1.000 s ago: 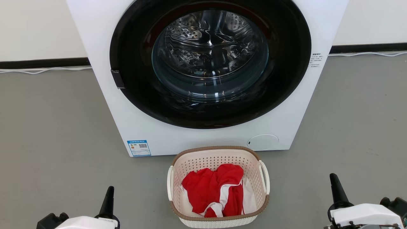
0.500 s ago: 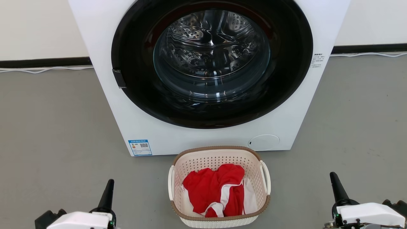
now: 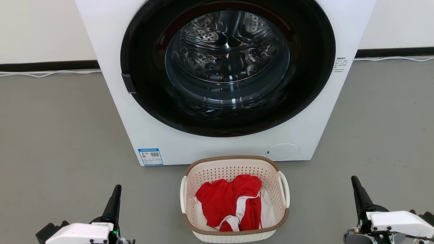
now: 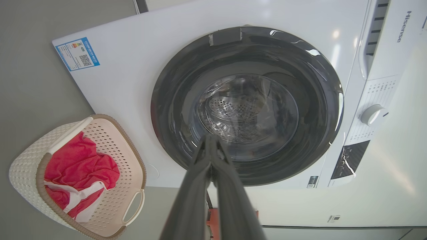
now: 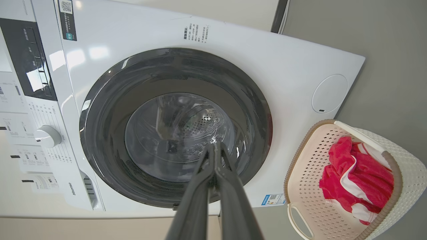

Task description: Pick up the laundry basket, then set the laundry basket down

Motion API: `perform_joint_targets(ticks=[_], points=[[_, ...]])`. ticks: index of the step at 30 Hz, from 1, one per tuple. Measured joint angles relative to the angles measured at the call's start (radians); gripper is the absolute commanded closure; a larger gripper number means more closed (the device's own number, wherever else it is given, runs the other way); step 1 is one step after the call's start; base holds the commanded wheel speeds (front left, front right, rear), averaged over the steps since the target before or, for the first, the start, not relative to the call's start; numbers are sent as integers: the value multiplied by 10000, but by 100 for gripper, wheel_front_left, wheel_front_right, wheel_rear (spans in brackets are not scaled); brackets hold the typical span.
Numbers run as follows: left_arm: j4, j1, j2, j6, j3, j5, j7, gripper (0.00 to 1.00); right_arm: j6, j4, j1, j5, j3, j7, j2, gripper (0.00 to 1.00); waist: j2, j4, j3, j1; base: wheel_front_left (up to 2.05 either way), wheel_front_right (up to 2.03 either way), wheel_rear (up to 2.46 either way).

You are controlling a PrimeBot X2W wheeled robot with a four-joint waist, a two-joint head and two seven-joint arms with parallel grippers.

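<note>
one grey floor meets a pale wall; a white washer stands on it. the basket, cream, perforated, brown-rimmed, holding red cloth, sits just before the washer. left tool and right tool are closed, empty.

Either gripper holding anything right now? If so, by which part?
Nothing is held. The left gripper and right gripper are both shut and empty, clear of the laundry basket between them.
</note>
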Motion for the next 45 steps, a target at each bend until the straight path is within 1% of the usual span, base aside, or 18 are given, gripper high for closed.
perform_joint_targets(ticks=[15,17,45], points=[[-307,-191,13,-94,42,-1444,437,100,0,-240,-12,1921,-35,399,-2,100,0,56,2,0,0,0,0],[-326,-191,13,-159,46,-1599,441,100,0,-251,-18,2098,-35,426,0,100,0,57,2,0,0,0,0],[-343,-191,15,-159,50,-1605,441,100,0,-268,-187,2100,-38,426,-2,100,0,57,2,0,0,0,0]])
